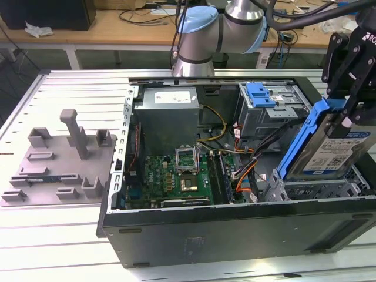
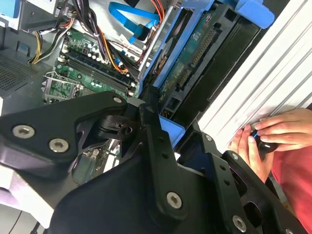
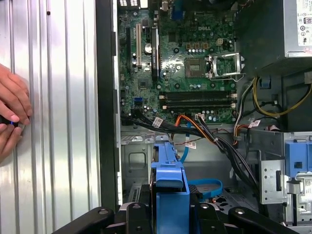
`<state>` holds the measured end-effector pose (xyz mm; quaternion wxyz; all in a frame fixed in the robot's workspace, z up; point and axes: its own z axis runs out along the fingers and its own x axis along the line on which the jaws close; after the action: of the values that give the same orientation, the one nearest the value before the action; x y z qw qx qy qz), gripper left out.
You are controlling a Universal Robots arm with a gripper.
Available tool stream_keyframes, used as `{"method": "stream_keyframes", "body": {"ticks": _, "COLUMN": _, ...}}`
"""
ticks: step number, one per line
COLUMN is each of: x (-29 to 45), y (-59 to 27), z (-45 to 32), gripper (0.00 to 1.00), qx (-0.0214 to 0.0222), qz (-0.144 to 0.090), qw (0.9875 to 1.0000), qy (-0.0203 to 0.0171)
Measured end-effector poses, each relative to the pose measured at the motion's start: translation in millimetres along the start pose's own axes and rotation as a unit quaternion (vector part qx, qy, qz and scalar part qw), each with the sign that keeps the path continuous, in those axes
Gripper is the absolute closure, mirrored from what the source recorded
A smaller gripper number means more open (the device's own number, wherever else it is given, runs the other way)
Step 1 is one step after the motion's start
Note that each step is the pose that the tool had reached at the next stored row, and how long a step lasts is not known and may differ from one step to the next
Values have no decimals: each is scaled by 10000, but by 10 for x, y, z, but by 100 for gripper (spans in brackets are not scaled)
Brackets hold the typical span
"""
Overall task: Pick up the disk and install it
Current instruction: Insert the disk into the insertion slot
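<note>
**Tilted over the cage: jam, slip or snag**

Has the disk (image 1: 333, 150) clamped in the gripper (image 1: 348, 113), fingers closed on the blue carrier (image 1: 301, 141) near its upper end. Holds it on edge and tilted, above the cage (image 1: 320, 189) at the case's (image 1: 235, 232) corner on the exterior view's right, toward the near wall. Not seated yet. Hard to say whether its lower end touches the cage rim or hangs just clear.

Could jam first of all. Going in at this tilt, with rails not square to the cage's slots, would wedge one carrier corner against the metal and flex the plastic. Could slip too. Gripping a narrow plastic frame rather than the metal body leaves room to pivot between the fingers under any sideways push.

Further out, may snag the cables (image 1: 254, 160) bunched just beside the cage, between it and the board (image 1: 176, 173). Catching an orange or black lead under the carrier would pinch it or block seating. Shows the same bundle (image 3: 214, 139) in the first wrist view, passing close by the carrier's end.

Beyond the case, note the hand (image 3: 11, 109) resting on the table (image 3: 53, 122) beside the case wall, fingers on something small and dark. Near enough, probably, that a wide swing of the arm might meet it.
</note>
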<state>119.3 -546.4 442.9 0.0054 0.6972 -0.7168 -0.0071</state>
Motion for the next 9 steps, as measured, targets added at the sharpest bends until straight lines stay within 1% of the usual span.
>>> {"method": "stream_keyframes", "body": {"ticks": 9, "x": 0, "y": -1, "z": 49, "gripper": 64, "qx": 0, "qz": 0, "qw": 10000, "qy": 0}}
